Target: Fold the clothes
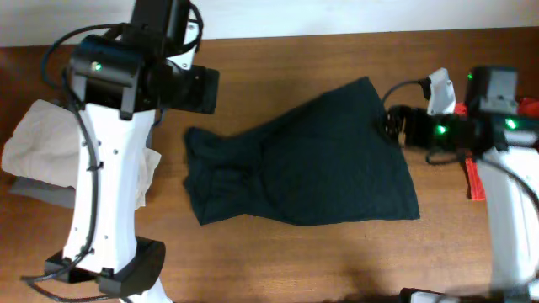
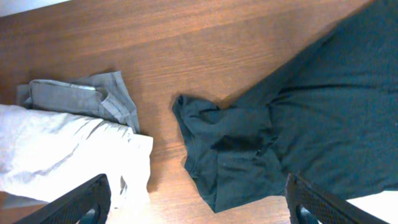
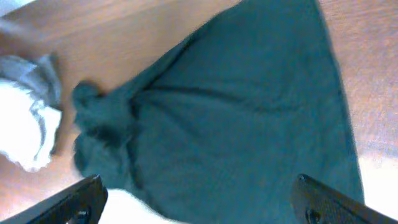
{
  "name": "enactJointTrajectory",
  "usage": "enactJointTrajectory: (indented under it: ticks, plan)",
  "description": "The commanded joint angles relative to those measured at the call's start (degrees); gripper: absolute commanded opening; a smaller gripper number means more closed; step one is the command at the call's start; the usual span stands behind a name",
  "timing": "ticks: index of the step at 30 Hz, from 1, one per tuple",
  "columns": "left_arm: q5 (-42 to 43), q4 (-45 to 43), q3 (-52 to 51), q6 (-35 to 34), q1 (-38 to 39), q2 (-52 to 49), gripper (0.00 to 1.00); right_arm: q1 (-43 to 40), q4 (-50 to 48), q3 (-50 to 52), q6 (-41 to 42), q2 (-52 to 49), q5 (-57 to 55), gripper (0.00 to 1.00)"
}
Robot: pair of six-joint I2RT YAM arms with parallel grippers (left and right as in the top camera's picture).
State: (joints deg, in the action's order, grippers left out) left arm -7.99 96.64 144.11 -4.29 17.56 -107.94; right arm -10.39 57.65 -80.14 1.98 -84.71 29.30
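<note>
Clothes sprawl — left pincer, right pincer hover spread.

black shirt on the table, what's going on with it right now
Two robot arms are set to fold the black T-shirt, which lies on the wooden table. It is spread wide toward the right arm and bunched up toward the left one. Neither arm holds it: the left gripper and the right gripper both hang open above the cloth. A beige garment and a grey garment sit piled beside the left arm. No tidy fold is made yet.
</note>
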Motion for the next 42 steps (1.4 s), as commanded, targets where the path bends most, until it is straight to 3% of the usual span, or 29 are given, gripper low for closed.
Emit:
enactJointTrajectory:
  ticks: [1, 4, 13, 17, 31, 42]
  plan:
    - [-0.44, 0.07, -0.94, -1.88, -0.11, 2.19, 0.94, 0.22, -5.25, 0.17, 5.03, -8.35, -4.55, 0.99]
    - [-0.44, 0.07, -0.94, -1.03, -0.11, 2.62, 0.99, 0.22, -12.61, 0.17, 7.23, -13.73, -4.48, 0.99]
    - [-0.44, 0.07, -3.85, -1.03, -0.11, 2.58, 0.99, 0.22, -32.20, 0.17, 10.19, -22.71, -4.02, 1.00]
    - [-0.39, 0.07, -5.75, -1.05, -0.11, 2.58, 0.99, 0.17, -39.21, 0.17, -0.74, -25.90, -0.04, 0.99]
    - [-0.17, 0.07, -7.19, -1.05, -0.11, 2.58, 0.99, 0.35, -55.19, -1.64, -3.04, -38.56, 2.19, 0.99]
    - [2.62, 0.04, -7.19, -1.07, -0.11, 2.58, 0.99, 0.74, -62.31, -1.66, -2.56, -44.92, 2.01, 0.99]
